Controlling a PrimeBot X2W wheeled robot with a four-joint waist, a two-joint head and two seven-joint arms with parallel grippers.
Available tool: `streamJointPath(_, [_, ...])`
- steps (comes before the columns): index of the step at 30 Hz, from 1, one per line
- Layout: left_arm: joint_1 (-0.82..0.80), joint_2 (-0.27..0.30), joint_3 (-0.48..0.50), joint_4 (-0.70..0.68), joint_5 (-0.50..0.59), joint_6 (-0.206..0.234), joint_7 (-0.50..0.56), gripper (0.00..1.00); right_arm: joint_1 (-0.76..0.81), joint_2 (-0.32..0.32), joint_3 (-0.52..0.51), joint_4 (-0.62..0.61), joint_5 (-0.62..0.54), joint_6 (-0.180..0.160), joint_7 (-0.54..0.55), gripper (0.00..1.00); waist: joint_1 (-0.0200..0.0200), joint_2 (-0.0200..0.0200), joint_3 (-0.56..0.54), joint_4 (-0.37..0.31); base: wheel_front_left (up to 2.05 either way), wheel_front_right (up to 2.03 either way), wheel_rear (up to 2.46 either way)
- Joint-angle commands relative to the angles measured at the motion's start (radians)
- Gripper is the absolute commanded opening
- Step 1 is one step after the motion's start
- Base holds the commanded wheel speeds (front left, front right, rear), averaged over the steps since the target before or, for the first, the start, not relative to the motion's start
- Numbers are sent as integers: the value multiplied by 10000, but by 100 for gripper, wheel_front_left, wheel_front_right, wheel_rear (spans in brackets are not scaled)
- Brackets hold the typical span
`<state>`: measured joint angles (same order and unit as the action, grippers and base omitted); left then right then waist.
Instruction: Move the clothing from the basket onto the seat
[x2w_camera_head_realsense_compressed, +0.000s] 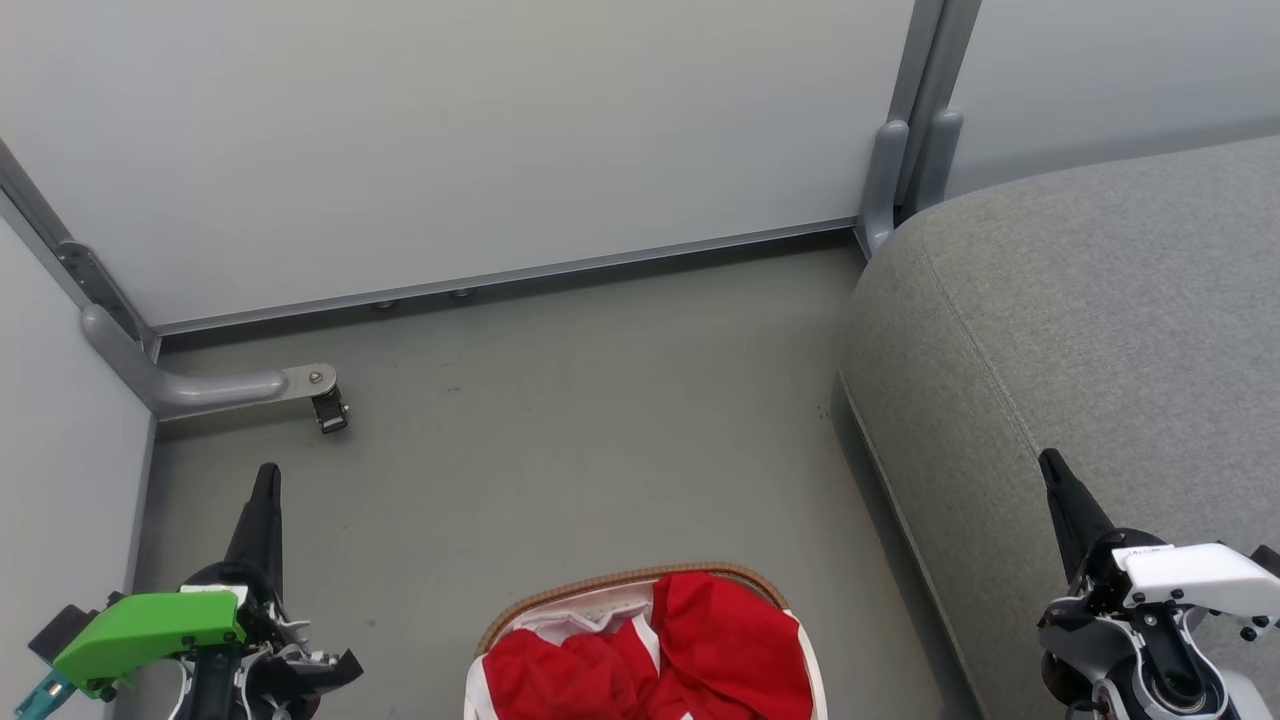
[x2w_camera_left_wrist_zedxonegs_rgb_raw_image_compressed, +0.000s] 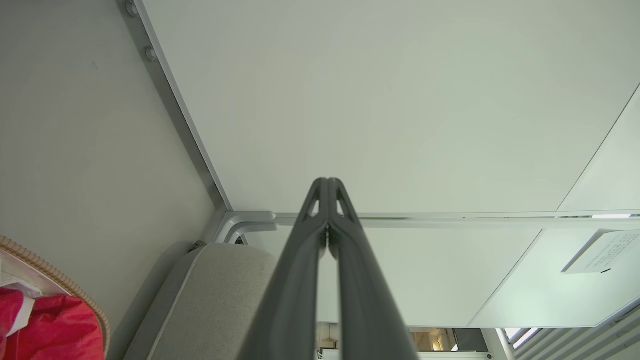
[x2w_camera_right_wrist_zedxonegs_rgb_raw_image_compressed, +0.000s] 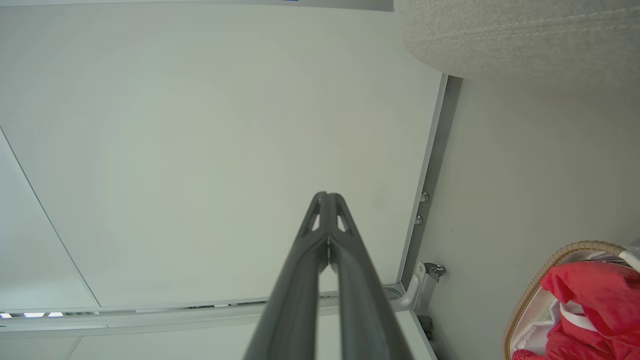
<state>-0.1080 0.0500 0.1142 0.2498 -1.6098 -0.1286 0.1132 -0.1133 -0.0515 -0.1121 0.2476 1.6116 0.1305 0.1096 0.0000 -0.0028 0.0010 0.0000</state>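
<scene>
My left gripper (x2w_camera_head_realsense_compressed: 266, 490) stands at the lower left of the head view, over the floor (x2w_camera_head_realsense_compressed: 560, 430), fingers pointing up the picture. In its own wrist view the two dark fingers lie pressed together along their length, tips meeting, with nothing between them. My right gripper (x2w_camera_head_realsense_compressed: 1055, 475) stands at the lower right, over the near edge of the seat (x2w_camera_head_realsense_compressed: 1100, 330). Its wrist view shows the same condition: fingers closed tip to tip and empty. The basket (x2w_camera_head_realsense_compressed: 620, 578) sits on the floor between the two grippers, at the bottom edge of the head view, cut off by the frame; neither gripper touches it. The clothing (x2w_camera_head_realsense_compressed: 720, 640) is inside the basket, a crumpled red heap with white trim bands showing, rising to about the brown rim. A strip of white liner (x2w_camera_head_realsense_compressed: 590, 608) shows between the fabric and the rim on the far side. The seat is to the right of the basket, near it but apart from it, and its grey cushion bears no garment in the part visible. A pale wall panel (x2w_camera_head_realsense_compressed: 450, 130) closes the far side of the floor, and a grey bracket (x2w_camera_head_realsense_compressed: 225, 388) with a small fitting at its end projects from the left corner.
</scene>
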Motion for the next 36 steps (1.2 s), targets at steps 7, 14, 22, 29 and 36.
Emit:
streamJointPath(7, [84, -43, -42, 270, 63, 10, -103, 100, 24, 53, 41, 169, -70, 0, -74, 100, 0, 1, 9, 2, 0, 0, 0])
streamJointPath(14, [-37, 132, -277, 401, 1033, 6, -474, 100, -113, -282, 404, 203, -827, 0, -470, 100, 0, 2, 41, -1, 0, 0, 0])
streamJointPath(22, [-81, 170, -492, 385, 3367, 26, -842, 100, -312, -545, 583, 260, -2747, 1, -835, 100, 0, 4, 100, -4, 0, 0, 0])
streamJointPath(29, [-93, 308, -810, 379, 4992, 314, -1140, 100, -361, -620, 685, 114, -4373, 1, -1132, 100, 0, 6, 115, 11, 0, 0, 0])
streamJointPath(36, [-67, 438, -1168, 511, 6197, 590, -1407, 100, -363, -670, 1029, 146, -5534, 1, -1398, 100, 0, 7, 138, 27, 0, 0, 0])
